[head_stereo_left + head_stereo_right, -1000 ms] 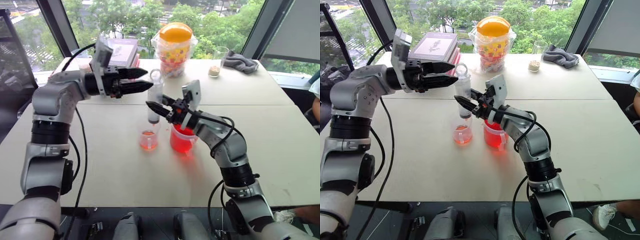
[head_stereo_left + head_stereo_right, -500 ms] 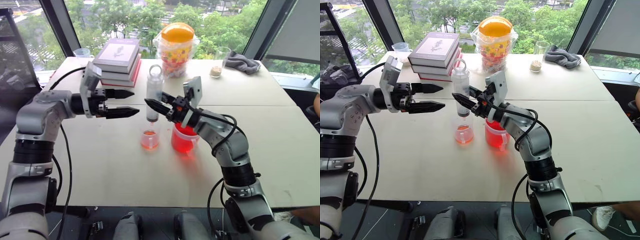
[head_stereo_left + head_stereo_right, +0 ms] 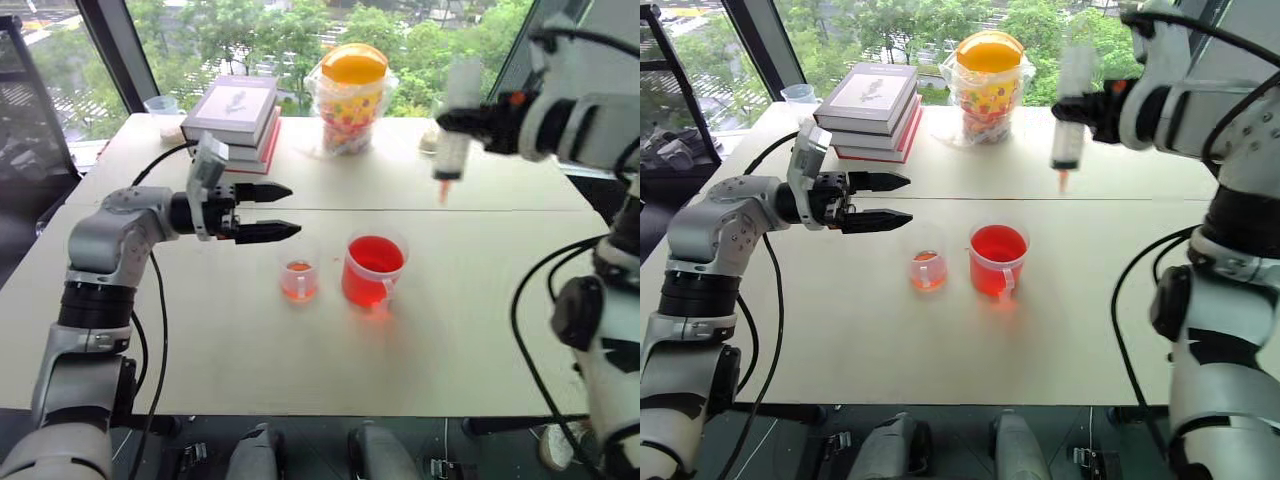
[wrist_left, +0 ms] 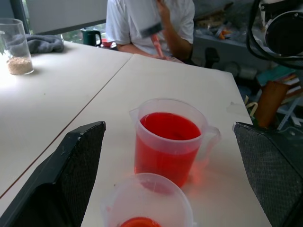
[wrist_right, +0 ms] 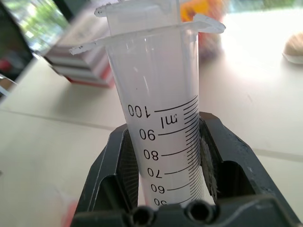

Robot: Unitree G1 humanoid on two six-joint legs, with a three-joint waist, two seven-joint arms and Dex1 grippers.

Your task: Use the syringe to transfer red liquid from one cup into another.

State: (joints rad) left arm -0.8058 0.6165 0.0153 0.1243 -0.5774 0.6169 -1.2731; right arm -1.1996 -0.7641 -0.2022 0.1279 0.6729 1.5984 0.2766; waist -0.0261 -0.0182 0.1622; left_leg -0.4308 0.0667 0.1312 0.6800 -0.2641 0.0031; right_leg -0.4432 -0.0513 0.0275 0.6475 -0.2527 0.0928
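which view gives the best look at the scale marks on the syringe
The right wrist view: the syringe stands close up between the right gripper fingers, its printed numbers readable. The eye views show the whole syringe held upright, tip down, marks too small. The left wrist view catches its orange-red tip end.

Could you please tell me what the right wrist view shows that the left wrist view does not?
The right wrist view alone shows the printed scale on the syringe barrel, clamped between the right gripper fingers, and a stack of books. The left wrist view alone shows the handled cup of red liquid, the small cup, the left gripper's open fingers and a seated person. Both share the syringe and the table.
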